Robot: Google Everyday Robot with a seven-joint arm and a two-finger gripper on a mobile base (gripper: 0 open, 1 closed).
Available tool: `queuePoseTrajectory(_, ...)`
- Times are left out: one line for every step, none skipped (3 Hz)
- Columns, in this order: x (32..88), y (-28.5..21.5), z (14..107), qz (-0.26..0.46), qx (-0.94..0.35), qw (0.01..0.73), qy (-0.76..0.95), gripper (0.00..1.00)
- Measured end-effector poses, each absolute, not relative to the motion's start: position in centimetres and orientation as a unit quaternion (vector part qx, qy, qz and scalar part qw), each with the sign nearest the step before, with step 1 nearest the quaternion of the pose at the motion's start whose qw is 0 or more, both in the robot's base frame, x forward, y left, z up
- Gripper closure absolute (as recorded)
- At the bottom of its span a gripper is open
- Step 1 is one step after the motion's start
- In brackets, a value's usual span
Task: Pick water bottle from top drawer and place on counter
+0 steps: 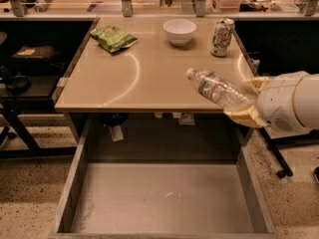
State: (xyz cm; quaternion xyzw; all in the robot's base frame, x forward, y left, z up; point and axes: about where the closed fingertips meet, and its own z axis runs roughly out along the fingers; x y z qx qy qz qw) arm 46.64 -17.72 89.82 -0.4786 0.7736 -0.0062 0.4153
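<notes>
Glossy beige bench spans our view above the open grey drawer. At the bench's 4 o'clock edge our pincer clamps the tilted clear plastic water bottle. Let go here, aslant, we judge it could roll off the edge.

Claw: you'll find it at 4 o'clock of the surface, its tan fingers clamped on the base of the water bottle.
Water bottle: tilted, with the cap pointing toward 10 o'clock and the neck over the right-centre of the surface.
Top drawer: pulled open at 6 o'clock, below the surface's front edge.
On the surface: you have a white bowl at 12 o'clock, a can at 1 o'clock and a green bag at 10 o'clock.
</notes>
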Motion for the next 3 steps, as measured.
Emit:
queuePoseTrajectory(50.8, -17.0, 88.6, 0.011, -0.492, 0.427, 0.759, 1.00)
queuePoseTrajectory(55.5, -17.0, 86.5, 0.025, -0.493, 0.431, 0.755, 1.00)
queuePoseTrajectory(59.1, -16.4, 85.5, 0.043, -0.495, 0.431, 0.753, 1.00)
